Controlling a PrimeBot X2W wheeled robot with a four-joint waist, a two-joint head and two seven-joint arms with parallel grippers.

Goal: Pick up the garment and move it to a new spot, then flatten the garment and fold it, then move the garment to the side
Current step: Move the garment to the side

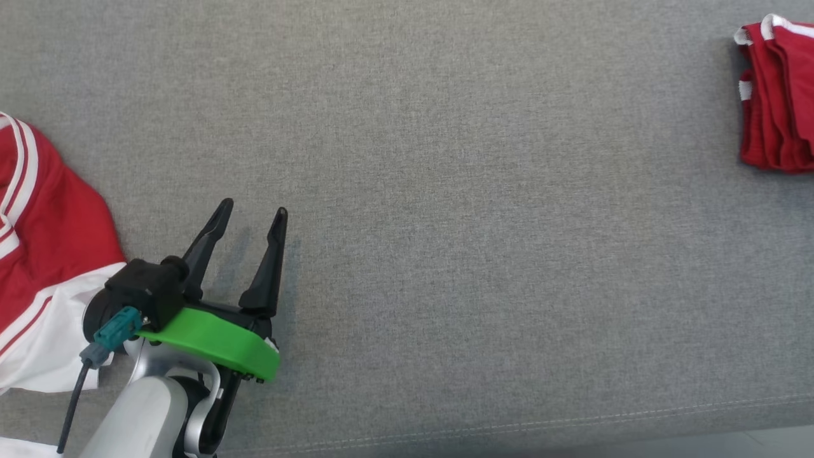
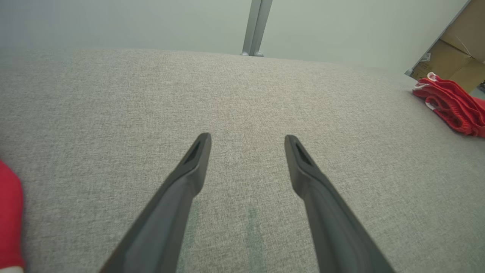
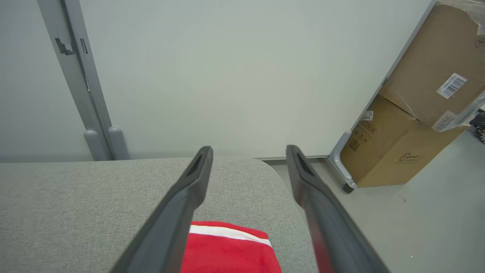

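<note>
Garment [image 1: 777, 95]: red with white trim, folded into a stack; lies at the far right of the worktop [image 1: 445, 159], cut off by the head view's right border.
Right gripper [image 3: 249, 149]: spread wide, holds nothing; hangs over the garment, whose white stripe shows between the fingers; no contact to be seen.
Left gripper [image 1: 252, 210]: spread wide, empty; sits close above bare grey fabric at the near left, pointing away from the robot.
Second garment [image 1: 44, 254]: red and white, unfolded; bunched at the head view's left border, just beside the left wrist; touching or not, cannot tell.
Open room: broad bare stretch of worktop between the two garments, from near seam to far edge.
Edges: stitched near edge runs along the bottom right of the head view; rounded right corner lies close beyond the garment in the right wrist view, with floor [image 3: 416, 227] past it.
Left wrist view adds: far edge of the worktop against a pale wall [image 2: 113, 22], with the garment near the right corner.
Right wrist view adds: grey post [image 3: 75, 76] behind the far edge, and cardboard boxes [image 3: 416, 113] standing on the floor off the corner.
</note>
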